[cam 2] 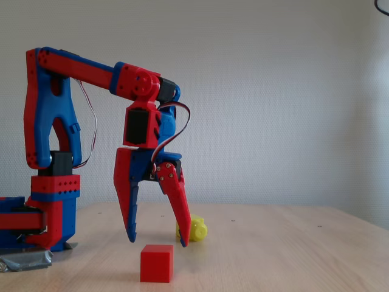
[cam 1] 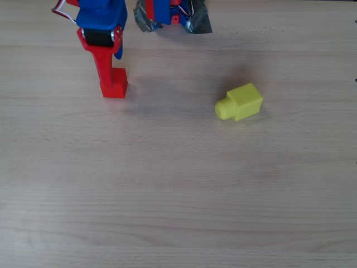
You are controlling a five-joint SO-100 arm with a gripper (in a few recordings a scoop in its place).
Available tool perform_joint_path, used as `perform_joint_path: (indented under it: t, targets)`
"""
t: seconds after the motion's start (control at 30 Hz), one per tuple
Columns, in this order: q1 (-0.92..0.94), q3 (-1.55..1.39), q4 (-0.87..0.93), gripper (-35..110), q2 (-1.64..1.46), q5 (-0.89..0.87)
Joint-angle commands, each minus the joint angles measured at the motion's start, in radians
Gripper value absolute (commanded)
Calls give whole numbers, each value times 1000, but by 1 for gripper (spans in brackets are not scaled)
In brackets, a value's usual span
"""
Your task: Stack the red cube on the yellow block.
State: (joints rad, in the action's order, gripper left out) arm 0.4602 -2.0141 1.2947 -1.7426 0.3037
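The red cube (cam 1: 119,78) (cam 2: 157,263) sits on the wooden table (cam 1: 178,195), at the upper left in the overhead view. My gripper (cam 2: 158,240) (cam 1: 106,70) hangs open just above it, its red fingertips straddling the cube a little over its top and not touching it. The yellow block (cam 1: 245,101) lies on its side to the right in the overhead view, its round stub pointing left. From the side, the yellow block (cam 2: 197,230) sits beyond the gripper, partly hidden by the right finger (cam 2: 176,207).
The arm's base (cam 2: 48,213) stands at the table's far edge, held down with grey tape (cam 1: 195,22). Bare wood stretches across the lower half of the overhead view.
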Motion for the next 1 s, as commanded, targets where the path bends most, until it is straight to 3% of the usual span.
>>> perform_joint_path:
  t: [0.0,0.5,0.97]
  targets:
    - [-3,15,-2,31,-18,21]
    - [3,-61,-72,31,-5,21]
    - [6,-87,-140,13,-51,-41]
